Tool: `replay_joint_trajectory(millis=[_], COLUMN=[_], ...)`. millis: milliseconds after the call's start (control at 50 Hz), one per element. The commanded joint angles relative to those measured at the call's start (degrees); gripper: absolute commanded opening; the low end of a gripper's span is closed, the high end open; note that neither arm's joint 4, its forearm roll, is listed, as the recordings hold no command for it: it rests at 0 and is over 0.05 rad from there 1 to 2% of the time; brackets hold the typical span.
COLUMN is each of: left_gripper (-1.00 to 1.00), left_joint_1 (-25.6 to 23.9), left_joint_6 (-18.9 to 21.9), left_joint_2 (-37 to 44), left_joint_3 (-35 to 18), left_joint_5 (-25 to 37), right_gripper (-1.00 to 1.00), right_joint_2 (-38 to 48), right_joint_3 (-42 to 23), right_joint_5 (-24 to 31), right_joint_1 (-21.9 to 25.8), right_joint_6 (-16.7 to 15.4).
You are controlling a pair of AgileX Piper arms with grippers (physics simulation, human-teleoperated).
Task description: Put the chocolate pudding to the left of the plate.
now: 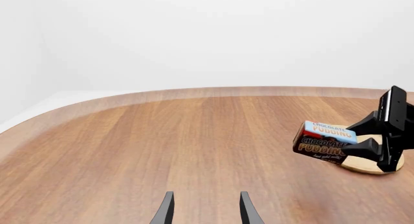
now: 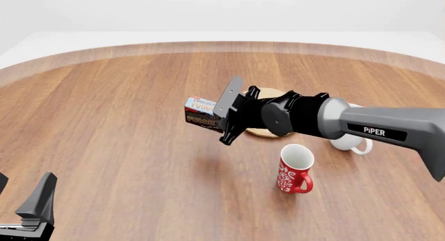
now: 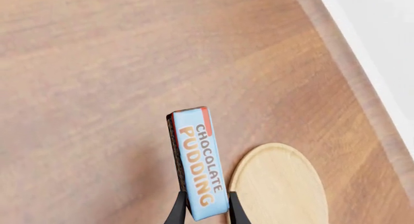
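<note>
One risk: right pincer (image 3: pixel 201 210) clamps chocolate pudding (image 3: pixel 197 161) by its end (airborne, beside plate (image 3: pixel 278 185)), so it could pivot and topple when released.

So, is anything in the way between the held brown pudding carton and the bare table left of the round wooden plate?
Nothing visible. The right gripper holds the brown chocolate pudding carton by the light-wood plate's left edge; the red mug and white mug stand on the plate's other side.

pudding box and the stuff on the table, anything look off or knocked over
Nothing is knocked over or spilled. The chocolate pudding is off the table only because the right gripper holds it, tilted, beside the plate. The red mug and white mug stand upright. The left gripper is open.
</note>
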Motion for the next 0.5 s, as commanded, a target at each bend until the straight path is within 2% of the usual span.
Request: replay_joint_trajectory(millis=[20,500], left_gripper=[1.0,1.0], left_joint_1=[0.0,0.0], left_joint_6=[0.0,0.0], left_joint_2=[0.0,0.0], left_joint_3=[0.0,0.0], left_joint_5=[0.0,0.0], right_gripper=[-1.0,-1.0], right_joint_2=[2.5,16.0], right_joint_3=[-8.1,-23.0], right_joint_5=[5.0,8.7], right_joint_1=[-0.1,-1.9], right_joint_6=[1.5,0.5])
